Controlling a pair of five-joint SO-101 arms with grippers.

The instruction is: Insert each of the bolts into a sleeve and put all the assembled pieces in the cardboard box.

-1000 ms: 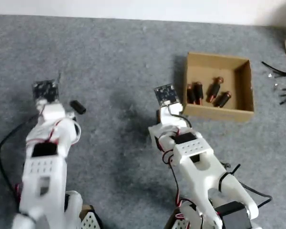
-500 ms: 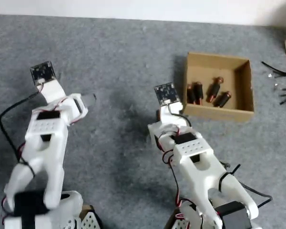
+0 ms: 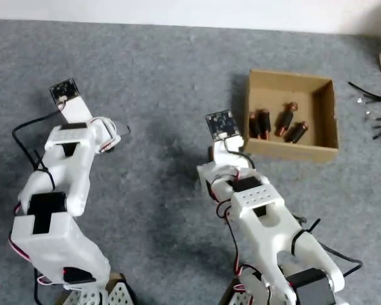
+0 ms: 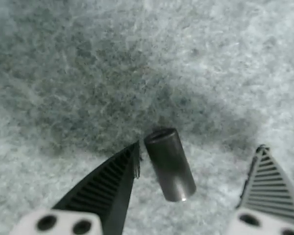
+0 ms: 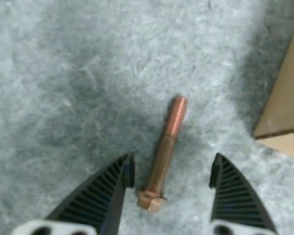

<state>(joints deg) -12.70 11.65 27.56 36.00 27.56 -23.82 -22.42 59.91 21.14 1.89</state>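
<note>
- Left wrist view: my left gripper hangs over the grey carpeted table. Its two ribbed black fingers are spread wide and grip nothing.
- A dark sleeve lies on its side on the carpet between those fingers, much nearer one than the other. Its open end sits just beside that fingertip, and I cannot tell whether they touch.
- Right wrist view: my right gripper is only partly open and holds nothing.
- A copper-coloured bolt lies flat on the carpet in the gap between the right gripper's two tips and touches neither. Its hex head is toward the gripper and its threaded end points away.
- A corner of the cardboard box stands near the bolt's threaded end.
- High view: the left arm is on the left side of the table. The right arm is in the middle, with its wrist just beside the box's near corner.
- The box holds four assembled pieces, dark sleeves with copper ends, lying side by side on its floor.
</note>
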